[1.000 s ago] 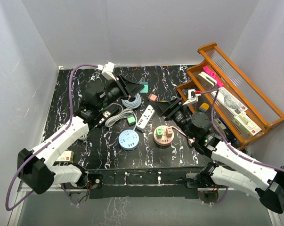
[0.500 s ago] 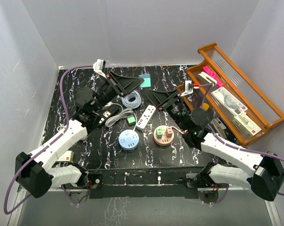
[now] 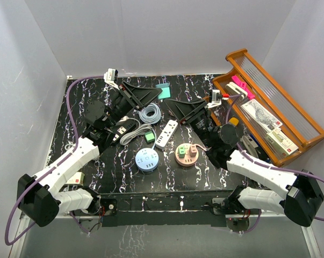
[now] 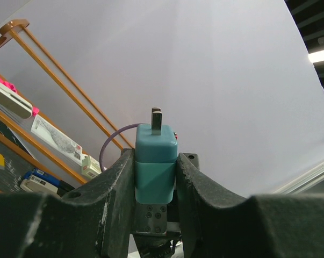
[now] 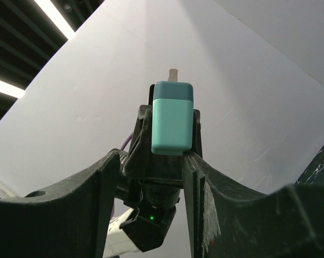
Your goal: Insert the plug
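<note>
Plug [image 3: 163, 85]: teal block, lifted clear of the surface [image 3: 119, 174] at the far middle of the scene, clamped in the left tool [image 3: 158, 92].
Plug attitude: in the left wrist view the metal prong [image 4: 156, 119] points up, crosswise to the fingers. The prong end of the body is a darker teal and the gripped end is lighter.
Left tool state: closed tight on the plug, with one finger against each side face. The arm is raised and reaches toward the far middle.
Right tool [image 3: 173, 104]: fingers stand partly apart and grip nothing. It is raised off the surface and aimed at the left tool, its tip near the plug.
Right wrist view: the plug shows in the gap between this tool's own fingers, carried by the facing left tool. Whether the right fingers touch the plug cannot be told.
Power strip [image 3: 166, 133]: white, lying flat on the surface below the two tools.
Round sockets: blue socket [image 3: 146, 159] and pink socket [image 3: 186, 155] sit side by side nearer the arm bases. The pink one carries small green and pink pieces on top.
Cable [image 3: 150, 114]: grey coil, just left of the power strip.
Rack [image 3: 237, 55]: wooden, along the right edge, holding boxes and packets.
</note>
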Controlling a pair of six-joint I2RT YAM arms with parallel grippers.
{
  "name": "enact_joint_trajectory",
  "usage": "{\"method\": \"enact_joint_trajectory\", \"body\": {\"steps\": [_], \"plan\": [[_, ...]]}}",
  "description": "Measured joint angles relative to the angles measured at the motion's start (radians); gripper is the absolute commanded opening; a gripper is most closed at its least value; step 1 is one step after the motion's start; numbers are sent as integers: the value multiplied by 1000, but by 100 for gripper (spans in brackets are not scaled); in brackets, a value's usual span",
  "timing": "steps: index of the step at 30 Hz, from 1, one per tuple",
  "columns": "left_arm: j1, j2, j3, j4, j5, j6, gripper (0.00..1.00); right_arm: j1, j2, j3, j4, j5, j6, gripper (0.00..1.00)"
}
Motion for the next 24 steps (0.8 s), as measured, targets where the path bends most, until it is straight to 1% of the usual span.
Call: {"method": "enact_joint_trajectory", "body": {"steps": [3, 7, 12, 13, 15, 18, 19, 21, 24], "plan": [[3, -5, 0, -6, 5, 7, 7, 0, 10, 0, 0, 35, 18, 56], [3, -16, -9, -5, 10, 10, 7, -1, 15, 0, 0, 61, 27, 54], [3, -18, -23, 1, 10, 6, 7, -1, 36, 5, 0, 62, 34, 42], [3, -18, -23, 2, 10, 6, 7, -1, 44, 6, 0, 58, 35, 37], [4, -18, -24, 0, 10, 10, 10, -1, 55, 10, 7, 48, 42, 22], [6, -19, -31, 3, 10, 2, 27, -10, 53, 10, 11, 24, 52, 14], [6, -20, -32, 6, 11, -2, 34, -18, 53, 8, 16, 11, 55, 13], [6, -20, -33, 6, 24, -5, 51, -42, 51, -1, 28, -35, 74, 12], [15, -21, -32, -11, 66, -6, 68, -106, 51, -7, 31, -138, 92, 11]]}}
